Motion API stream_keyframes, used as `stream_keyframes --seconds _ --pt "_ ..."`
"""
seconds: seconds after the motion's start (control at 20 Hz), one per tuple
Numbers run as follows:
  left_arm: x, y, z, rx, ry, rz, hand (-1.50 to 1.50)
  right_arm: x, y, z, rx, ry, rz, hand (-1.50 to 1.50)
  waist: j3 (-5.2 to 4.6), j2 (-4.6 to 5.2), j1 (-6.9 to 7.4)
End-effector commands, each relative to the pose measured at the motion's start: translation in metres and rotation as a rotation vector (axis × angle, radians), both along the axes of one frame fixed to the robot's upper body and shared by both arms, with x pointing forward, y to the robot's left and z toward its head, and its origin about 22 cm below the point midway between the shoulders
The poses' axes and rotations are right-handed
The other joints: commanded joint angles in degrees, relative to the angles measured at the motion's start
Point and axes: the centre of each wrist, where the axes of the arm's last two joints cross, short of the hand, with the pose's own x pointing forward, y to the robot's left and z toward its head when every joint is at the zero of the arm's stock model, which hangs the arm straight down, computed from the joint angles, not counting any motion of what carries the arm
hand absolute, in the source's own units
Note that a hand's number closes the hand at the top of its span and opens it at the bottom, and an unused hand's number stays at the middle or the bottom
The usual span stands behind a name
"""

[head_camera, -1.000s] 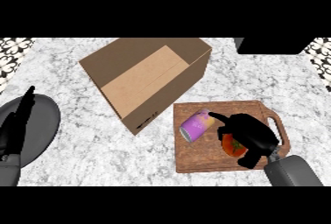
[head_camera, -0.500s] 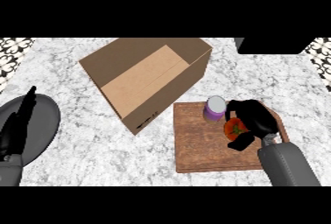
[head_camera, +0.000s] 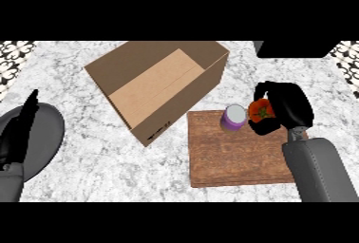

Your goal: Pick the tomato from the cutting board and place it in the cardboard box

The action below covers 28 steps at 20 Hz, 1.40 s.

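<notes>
A: Tomato [head_camera: 262, 111] sat in the right hand [head_camera: 286, 107], fingers curled round it, over the cutting board's [head_camera: 238, 156] far right corner. Left hand [head_camera: 21, 130] rested with straight fingers at the left edge.

B: Risks: knocking the purple can [head_camera: 234, 117] just beside it, or clipping the cardboard box [head_camera: 157, 85] wall on the way in.
</notes>
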Motion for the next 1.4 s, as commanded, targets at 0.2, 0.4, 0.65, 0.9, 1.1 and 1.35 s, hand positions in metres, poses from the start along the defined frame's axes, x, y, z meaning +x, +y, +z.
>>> stream_keyframes --seconds 0.2,0.4,0.65,0.9,1.1,1.35 --pt "0.006 0.01 -0.002 -0.002 -0.002 0.008 0.0 0.001 0.027 0.052 0.067 -0.27 0.16 1.5 0.01 0.1 0.12" --pt "-0.005 0.006 -0.011 0.009 0.003 -0.005 0.0 0.003 0.063 0.096 0.126 -0.261 0.204 1.5 0.0 0.0 0.26" --pt "-0.006 -0.007 -0.017 -0.005 0.006 -0.003 0.0 0.029 0.103 0.097 0.291 -0.222 0.237 1.5 0.02 0.15 0.88" --pt "-0.007 -0.016 -0.004 0.01 -0.016 -0.023 0.0 0.049 0.146 0.13 0.366 -0.197 0.219 1.5 0.03 0.19 1.8" --pt "0.005 -0.011 -0.001 0.0 -0.008 -0.039 0.0 0.073 0.162 0.131 0.453 -0.141 0.149 1.5 0.0 0.55 2.49" --pt "0.007 -0.02 -0.001 0.001 -0.014 -0.079 0.0 0.1 0.175 0.124 0.49 -0.095 0.144 1.5 -0.01 0.88 3.62"
